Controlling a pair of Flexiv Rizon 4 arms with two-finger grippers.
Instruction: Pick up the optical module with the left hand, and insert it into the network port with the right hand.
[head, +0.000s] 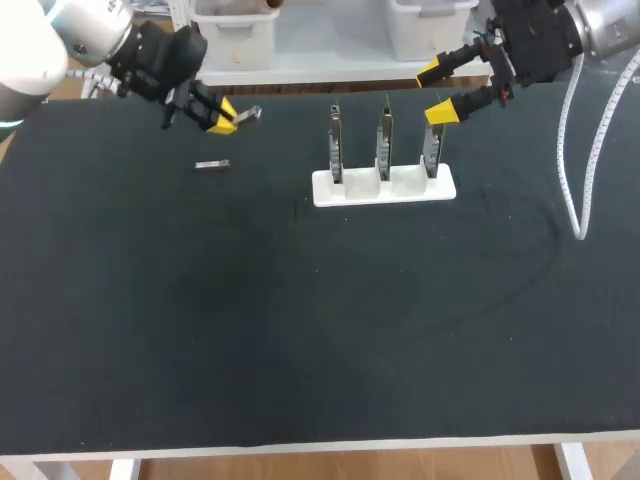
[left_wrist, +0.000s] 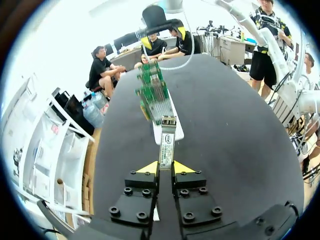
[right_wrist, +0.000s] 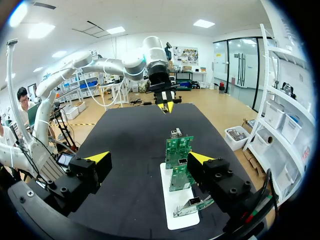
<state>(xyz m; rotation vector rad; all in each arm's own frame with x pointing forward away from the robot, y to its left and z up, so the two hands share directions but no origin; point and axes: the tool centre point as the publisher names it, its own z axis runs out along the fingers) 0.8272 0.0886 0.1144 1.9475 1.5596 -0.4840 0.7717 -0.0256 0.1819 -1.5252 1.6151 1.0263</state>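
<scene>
My left gripper (head: 218, 115) hovers over the table's far left, shut on a silver optical module (head: 248, 114) that sticks out towards the cards. In the left wrist view the module (left_wrist: 166, 142) is pinched between the yellow tips of the left gripper (left_wrist: 166, 168) and points at the green network cards (left_wrist: 152, 92). Three cards (head: 385, 145) stand upright in a white holder (head: 322, 190). My right gripper (head: 437, 92) is open, above the holder's right end. In its own view the right gripper (right_wrist: 150, 158) straddles the cards (right_wrist: 178, 150), and the left gripper (right_wrist: 165, 106) shows beyond them.
A second silver module (head: 212, 165) lies flat on the black mat, just in front of the left gripper. The right arm's white cable (head: 578, 190) hangs over the mat at the right. The white holder (right_wrist: 175, 210) sits under the right gripper.
</scene>
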